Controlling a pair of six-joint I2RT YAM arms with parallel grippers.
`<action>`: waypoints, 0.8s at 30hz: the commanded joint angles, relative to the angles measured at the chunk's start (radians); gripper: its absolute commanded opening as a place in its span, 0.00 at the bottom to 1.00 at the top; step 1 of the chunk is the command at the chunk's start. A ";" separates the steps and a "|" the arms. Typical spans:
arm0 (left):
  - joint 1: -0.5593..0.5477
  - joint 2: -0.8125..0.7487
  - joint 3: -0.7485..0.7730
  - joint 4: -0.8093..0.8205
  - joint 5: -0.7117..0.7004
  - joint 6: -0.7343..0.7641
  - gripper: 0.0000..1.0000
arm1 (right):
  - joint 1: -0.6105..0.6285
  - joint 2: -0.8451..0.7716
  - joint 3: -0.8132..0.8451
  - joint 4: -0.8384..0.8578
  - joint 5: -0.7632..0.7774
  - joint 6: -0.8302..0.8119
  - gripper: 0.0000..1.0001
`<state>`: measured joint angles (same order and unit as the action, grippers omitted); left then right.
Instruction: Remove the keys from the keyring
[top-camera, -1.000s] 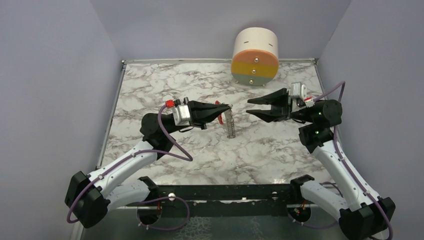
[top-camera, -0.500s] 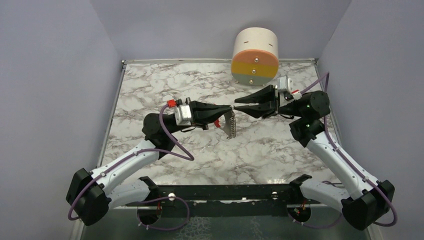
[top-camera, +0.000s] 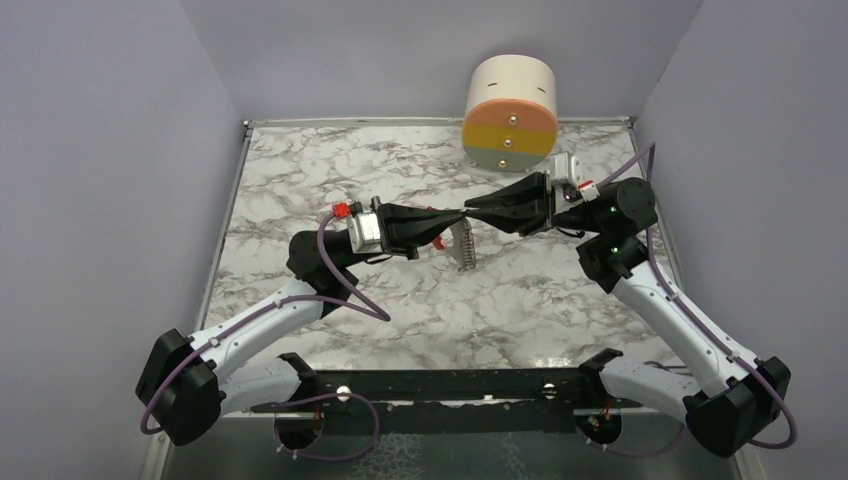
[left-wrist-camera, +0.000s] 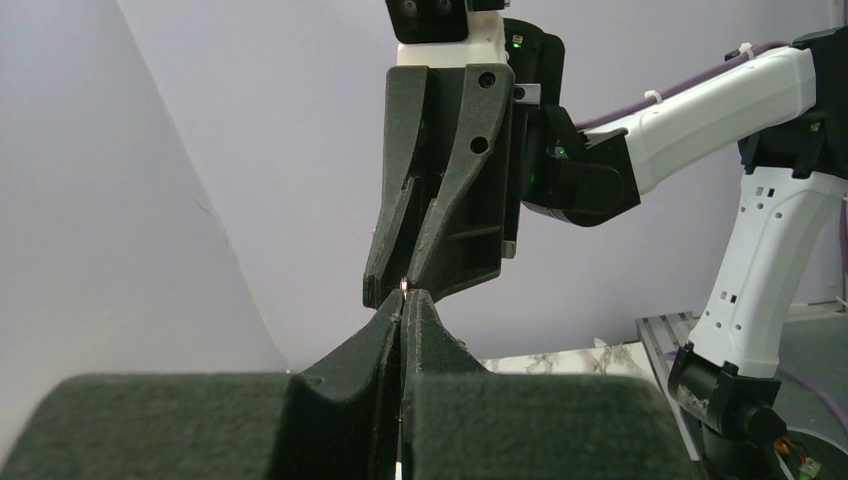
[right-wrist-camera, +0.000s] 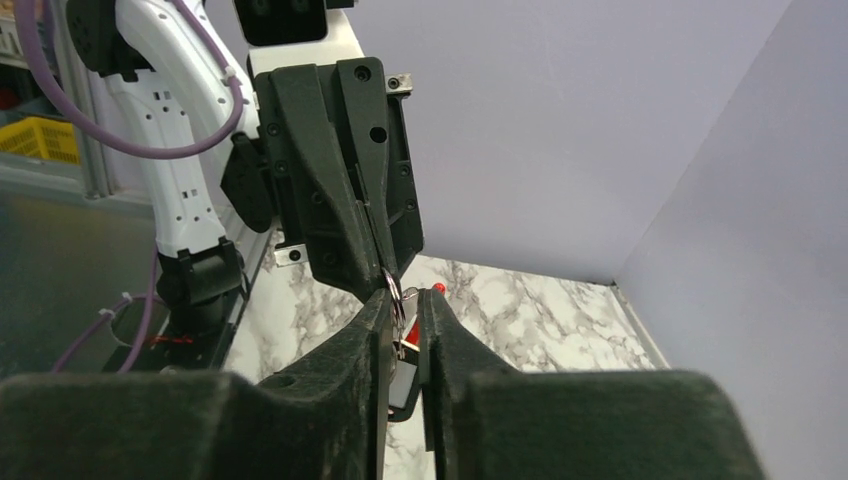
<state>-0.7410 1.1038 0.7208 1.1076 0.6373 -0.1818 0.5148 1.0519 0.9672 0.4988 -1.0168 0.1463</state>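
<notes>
Both grippers meet tip to tip above the middle of the marble table. My left gripper (top-camera: 453, 213) is shut, with a thin metal edge of the keyring pinched at its tips (left-wrist-camera: 402, 292). My right gripper (top-camera: 472, 212) faces it, fingers narrowed to a slim gap around the keyring (right-wrist-camera: 396, 297), which lies against its left finger. The keys hang below the tips: the silvery jagged strip (top-camera: 463, 250) and the red piece (top-camera: 437, 243). The red piece also shows just past the right fingertips (right-wrist-camera: 438, 288). A dark tag with a white face (right-wrist-camera: 401, 385) hangs between the right fingers.
A round cream container (top-camera: 511, 112) with orange, yellow and green drawer fronts stands at the back of the table. Grey walls close in on the left, right and back. The table's marble top (top-camera: 300, 170) lies below the hanging keys.
My right gripper moved left to the left gripper's tips and closed from part open to a slim gap around the keyring. The left gripper held still with the keys hanging.
</notes>
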 joint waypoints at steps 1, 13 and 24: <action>-0.012 -0.003 -0.007 0.078 -0.010 -0.009 0.00 | 0.012 0.008 0.030 -0.047 0.033 -0.026 0.21; -0.015 0.007 -0.011 0.098 -0.032 -0.001 0.00 | 0.026 0.022 0.038 -0.073 0.019 -0.056 0.01; -0.016 0.008 0.025 -0.037 -0.081 0.030 0.00 | 0.039 -0.032 0.044 -0.160 0.111 -0.167 0.01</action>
<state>-0.7460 1.1137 0.7090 1.1336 0.5831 -0.1726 0.5385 1.0382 0.9810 0.4191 -0.9577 0.0360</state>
